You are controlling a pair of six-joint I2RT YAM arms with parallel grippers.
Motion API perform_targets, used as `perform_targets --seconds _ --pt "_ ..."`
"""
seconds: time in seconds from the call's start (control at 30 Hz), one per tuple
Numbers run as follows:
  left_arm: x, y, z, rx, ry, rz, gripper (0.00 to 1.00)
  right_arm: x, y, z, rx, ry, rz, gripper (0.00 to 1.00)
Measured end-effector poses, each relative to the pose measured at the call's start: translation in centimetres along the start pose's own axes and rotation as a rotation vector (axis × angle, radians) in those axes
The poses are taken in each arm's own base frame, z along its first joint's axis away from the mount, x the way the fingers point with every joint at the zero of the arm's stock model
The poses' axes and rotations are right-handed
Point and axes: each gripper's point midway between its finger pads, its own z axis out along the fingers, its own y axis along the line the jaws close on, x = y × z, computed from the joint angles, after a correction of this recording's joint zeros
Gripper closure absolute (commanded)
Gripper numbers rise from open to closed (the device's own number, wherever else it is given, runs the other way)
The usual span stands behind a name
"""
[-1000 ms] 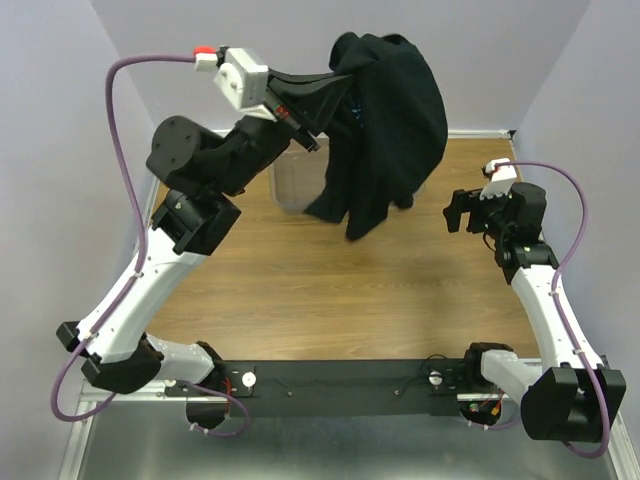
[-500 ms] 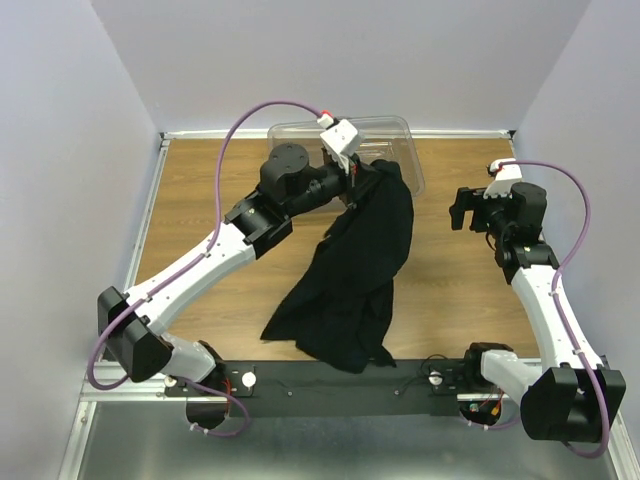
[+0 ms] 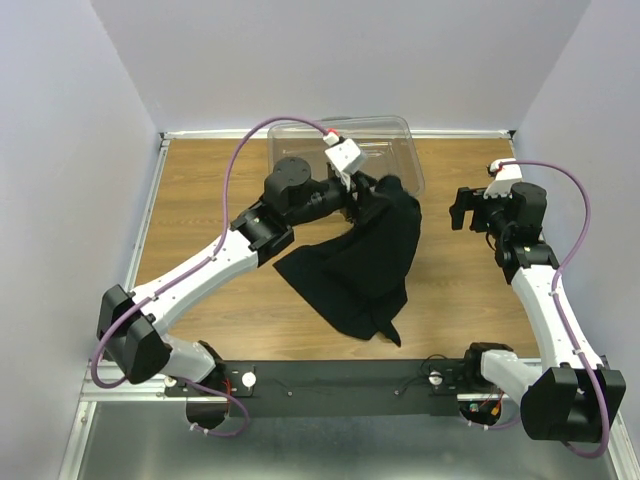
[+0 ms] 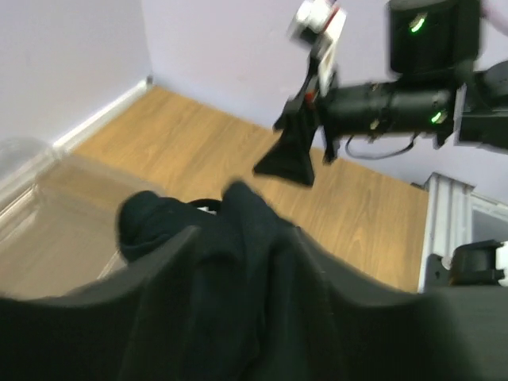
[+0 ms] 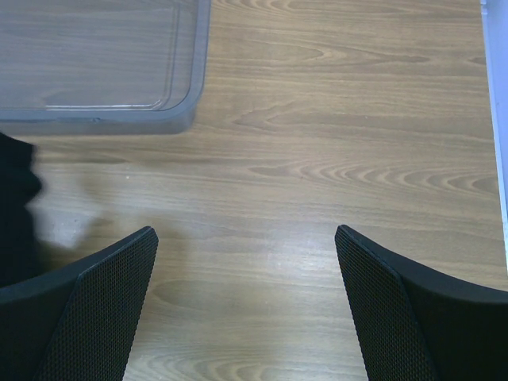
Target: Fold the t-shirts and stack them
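One black t-shirt (image 3: 360,260) lies crumpled on the wooden table (image 3: 200,190), spread from the bin's front edge toward the near side. My left gripper (image 3: 372,195) sits at the shirt's top end; in the left wrist view its fingers stand apart, open, with bunched black cloth (image 4: 238,270) between them. My right gripper (image 3: 458,212) hovers open to the right of the shirt, with only bare wood between its fingers (image 5: 103,294). A sliver of the shirt (image 5: 12,206) shows at the left edge of the right wrist view.
A clear plastic bin (image 3: 400,135) stands at the back of the table, just behind the left gripper, and its corner (image 5: 95,63) shows in the right wrist view. Walls close in the table on three sides.
The left arm swung the hanging shirt down from high at the back onto the table, and its jaws have parted. The shirt has settled flatter and rightward. The right arm has not moved.
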Motion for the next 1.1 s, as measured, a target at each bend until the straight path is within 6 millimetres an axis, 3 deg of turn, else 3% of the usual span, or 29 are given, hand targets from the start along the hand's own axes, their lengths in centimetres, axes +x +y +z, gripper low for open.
perform_targets --seconds 0.07,0.17,0.27,0.33,0.43,0.47,0.5,0.57,0.63,0.7,0.8,0.93,1.0,1.03,1.1 --pt "1.6 0.7 -0.3 -0.042 0.024 -0.013 0.20 0.0 0.0 0.0 0.000 0.000 0.000 0.00" --pt "3.8 3.6 -1.4 -0.214 0.068 -0.019 0.05 0.0 0.0 0.0 0.000 0.000 0.000 0.00" --pt "4.0 7.7 -3.7 -0.420 0.064 -0.030 0.05 0.0 0.0 0.0 0.000 0.001 0.000 0.00" --pt "3.4 12.1 -6.0 -0.563 0.033 -0.081 0.08 0.1 0.0 0.1 -0.001 0.004 0.001 0.00" --pt "3.2 22.5 -11.8 -0.848 -0.019 -0.195 0.07 0.1 -0.1 0.1 0.000 0.003 0.001 0.00" --pt "3.9 27.0 -14.3 -0.977 -0.032 -0.251 0.07 0.1 0.0 0.1 0.000 0.003 0.001 0.00" --pt "5.2 29.7 -15.7 -1.050 -0.018 -0.299 0.09 0.1 -0.1 0.1 0.001 0.003 0.002 0.00" --pt "7.6 33.6 -16.6 -1.134 0.029 -0.387 0.10 0.1 -0.1 0.1 -0.001 0.003 0.003 0.00" --pt "10.5 37.1 -15.9 -1.175 0.083 -0.454 0.12 0.1 0.0 0.2 -0.004 0.004 0.003 0.00" --pt "14.3 38.8 -15.0 -1.187 0.167 -0.509 0.14 0.1 0.0 0.2 -0.008 0.004 0.004 0.00" --pt "18.8 39.5 -13.9 -1.181 0.284 -0.567 0.17 0.1 0.1 0.2 -0.010 0.004 0.006 0.00" --pt "21.7 40.0 -13.2 -1.174 0.370 -0.601 0.23 0.1 0.1 0.2 -0.012 0.004 0.007 0.00" --pt "22.5 40.4 -13.0 -1.175 0.396 -0.605 0.38 0.1 0.1 0.2 -0.012 0.004 0.009 0.00" --pt "22.8 40.5 -13.0 -1.173 0.406 -0.603 0.51 0.1 0.1 0.2 -0.013 0.004 0.010 0.00" --pt "23.8 40.5 -12.9 -1.168 0.437 -0.609 0.62 0.1 0.1 0.2 -0.013 0.004 0.010 0.00"
